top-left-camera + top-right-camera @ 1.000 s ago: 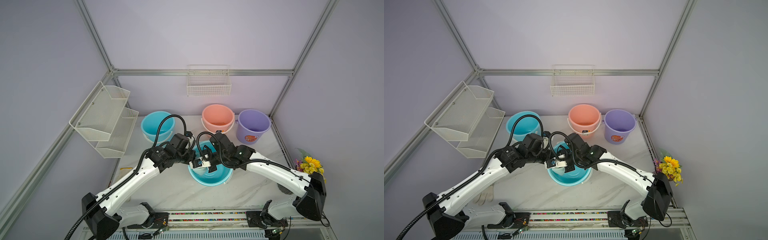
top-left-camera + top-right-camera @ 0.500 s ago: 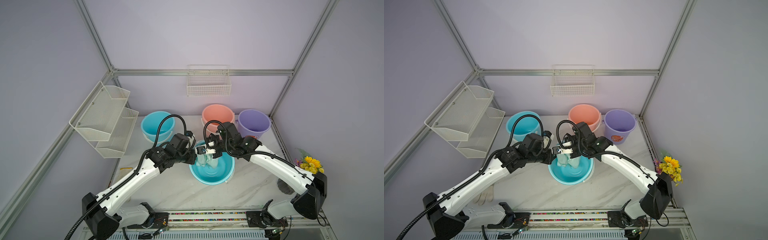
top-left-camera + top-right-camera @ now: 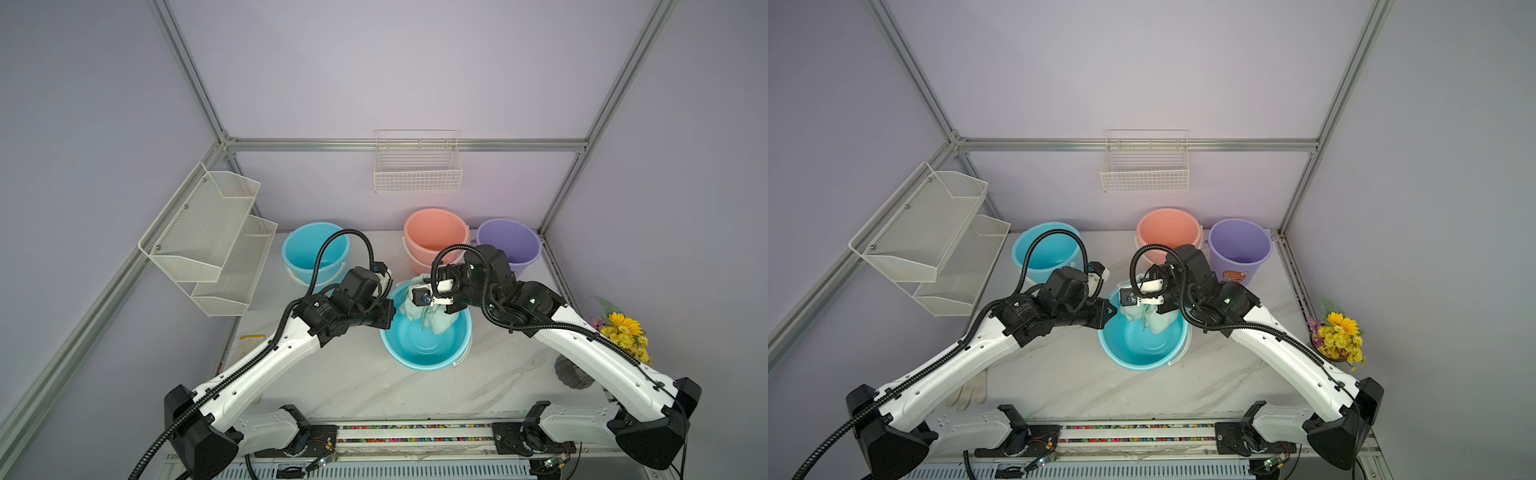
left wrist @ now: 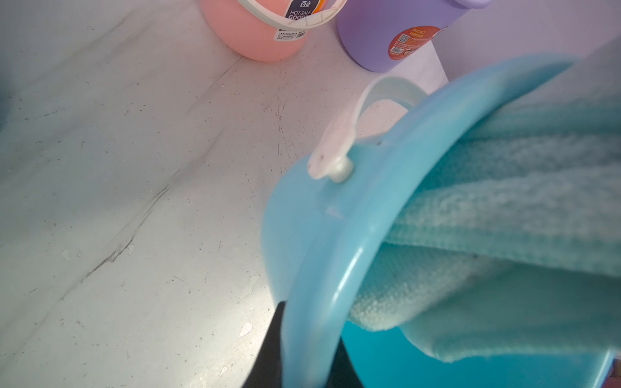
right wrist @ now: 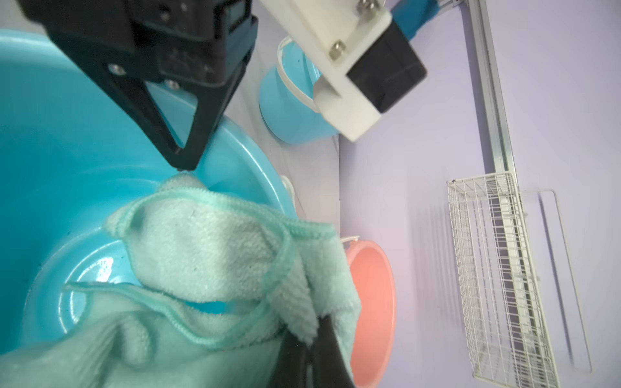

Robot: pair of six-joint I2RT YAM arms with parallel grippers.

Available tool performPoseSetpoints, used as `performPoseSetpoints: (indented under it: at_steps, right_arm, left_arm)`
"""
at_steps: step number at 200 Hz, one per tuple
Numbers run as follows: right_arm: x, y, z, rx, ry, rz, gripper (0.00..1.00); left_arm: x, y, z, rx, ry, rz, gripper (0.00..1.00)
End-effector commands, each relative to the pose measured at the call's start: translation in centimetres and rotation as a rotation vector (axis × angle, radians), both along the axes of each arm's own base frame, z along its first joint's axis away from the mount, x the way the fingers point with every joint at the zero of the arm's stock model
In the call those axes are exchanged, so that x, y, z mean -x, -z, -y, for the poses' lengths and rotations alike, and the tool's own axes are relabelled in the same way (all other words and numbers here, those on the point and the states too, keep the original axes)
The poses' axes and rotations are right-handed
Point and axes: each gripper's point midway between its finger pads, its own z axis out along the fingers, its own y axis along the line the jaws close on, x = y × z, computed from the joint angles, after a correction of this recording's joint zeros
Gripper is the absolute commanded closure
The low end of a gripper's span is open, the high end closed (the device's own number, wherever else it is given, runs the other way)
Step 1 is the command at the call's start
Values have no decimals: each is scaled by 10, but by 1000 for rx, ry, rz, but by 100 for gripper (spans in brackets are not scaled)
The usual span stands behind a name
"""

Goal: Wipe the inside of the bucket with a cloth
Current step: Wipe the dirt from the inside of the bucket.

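Right wrist view — right end effector pinching cloth, lower centre; left end effector clamped on bucket rim, upper left. Risk of snagging cloth — yanking bucket loose.

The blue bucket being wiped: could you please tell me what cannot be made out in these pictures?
- Far inner wall of the front bucket: in both top views, covered by the hanging cloth.
- Tips of the right gripper: in the right wrist view, buried in the cloth's folds.
- Fingers of the left gripper: in the left wrist view, blurred and cut off by the frame edge.
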Motion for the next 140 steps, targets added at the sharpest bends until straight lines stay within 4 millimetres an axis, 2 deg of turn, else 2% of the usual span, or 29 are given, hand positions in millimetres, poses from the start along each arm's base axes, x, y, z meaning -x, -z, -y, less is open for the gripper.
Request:
performPoseSetpoints:
  at_steps: [1,39,68,107,140]
  right_arm:
    - [7,12,26,115,54,-29,100]
    - [39,25,39,166,6,-156,100]
    - [72,32,41,155,-55,-304,100]
    - [118,38,27,81,-165,-511,100]
    - [140,49,4,35,-224,-613,100]
  left_arm:
    - [0,-14,7,54,16,26,100]
    - [-1,-17,6,52,8,36,100]
    - [-2,-19,4,51,-3,43,100]
    - [-4,-22,4,50,-13,49,100]
    - [-5,-25,4,55,-16,50,100]
